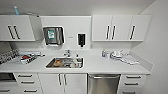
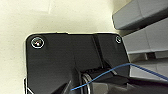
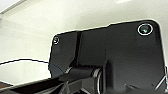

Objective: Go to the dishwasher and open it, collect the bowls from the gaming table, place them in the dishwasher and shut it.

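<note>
Facing the kitchenette, dishwasher shut and within reach of the approach

The step in hand looks like the first one: getting to the dishwasher [image 1: 104, 83] and opening it. It sits under the white counter [image 1: 100, 65], low and right of centre in the head view, its stainless-steel front closed, with a bar handle [image 1: 104, 76] running along its top edge. To its left are white cabinet doors [image 1: 62, 82] below the sink [image 1: 64, 62]; to its right, a stack of drawers [image 1: 132, 83] and then the side wall [image 1: 157, 50]. As I judge it, the next move calls for closing in squarely on the steel panel and bringing one arm down to that handle, leaving room in front for the door to swing down

The counter's front edge overhangs the dishwasher, so an arm reaching for the handle must stay below it. The right wall narrows the room on that side; the left is more open. Clutter lies on the counter at far left [image 1: 26, 58] and right [image 1: 117, 55], well clear of the door

Whether either arm's fingers are open or closed I cannot tell, nor whether they have hold of anything
</note>
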Robot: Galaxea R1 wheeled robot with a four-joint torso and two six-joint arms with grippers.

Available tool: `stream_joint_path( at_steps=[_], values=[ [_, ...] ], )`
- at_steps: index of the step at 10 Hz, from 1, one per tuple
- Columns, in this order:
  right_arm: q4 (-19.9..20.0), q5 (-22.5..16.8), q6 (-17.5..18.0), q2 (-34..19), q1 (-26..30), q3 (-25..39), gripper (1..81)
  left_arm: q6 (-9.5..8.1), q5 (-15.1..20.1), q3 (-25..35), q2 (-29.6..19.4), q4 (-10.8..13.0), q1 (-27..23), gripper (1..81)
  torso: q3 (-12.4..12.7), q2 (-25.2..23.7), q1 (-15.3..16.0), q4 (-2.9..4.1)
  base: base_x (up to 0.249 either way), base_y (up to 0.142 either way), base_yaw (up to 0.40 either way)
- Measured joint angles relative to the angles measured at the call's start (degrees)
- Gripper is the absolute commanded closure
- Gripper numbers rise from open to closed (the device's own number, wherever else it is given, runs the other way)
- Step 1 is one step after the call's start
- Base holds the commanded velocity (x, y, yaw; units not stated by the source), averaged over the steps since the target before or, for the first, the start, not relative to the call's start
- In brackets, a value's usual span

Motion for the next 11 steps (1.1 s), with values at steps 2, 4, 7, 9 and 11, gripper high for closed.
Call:
stream_joint_path(
  at_steps=[2,4,7,9,11],
  values=[
    [-0.1,0.1,0.0,0.2,0.6,0.0,1.0,0.0,-0.2,0.0,-0.2,0.0,-0.8,1.0,0.0,0.0,0.1,0.0,0.133,0.0,0.0],
    [-0.1,0.1,0.0,0.2,0.6,0.0,1.0,0.0,-0.2,0.0,-0.1,0.0,-0.6,1.0,0.0,0.0,0.1,0.0,0.136,0.0,0.0],
    [-0.1,0.1,0.0,0.2,0.5,0.0,1.0,0.0,-0.2,0.0,-0.1,0.0,-0.5,1.0,0.0,0.0,0.1,0.0,0.136,0.0,0.0],
    [-0.1,0.1,0.0,0.2,0.5,0.0,1.0,0.0,-0.2,0.0,-0.1,0.0,-0.5,1.0,0.0,0.0,0.1,0.0,0.137,0.0,0.0],
    [-0.1,0.1,0.0,0.2,0.5,0.0,1.0,0.0,-0.2,0.0,-0.1,0.0,-0.5,1.0,0.0,0.0,0.1,0.0,0.137,0.0,0.0]
  ],
)
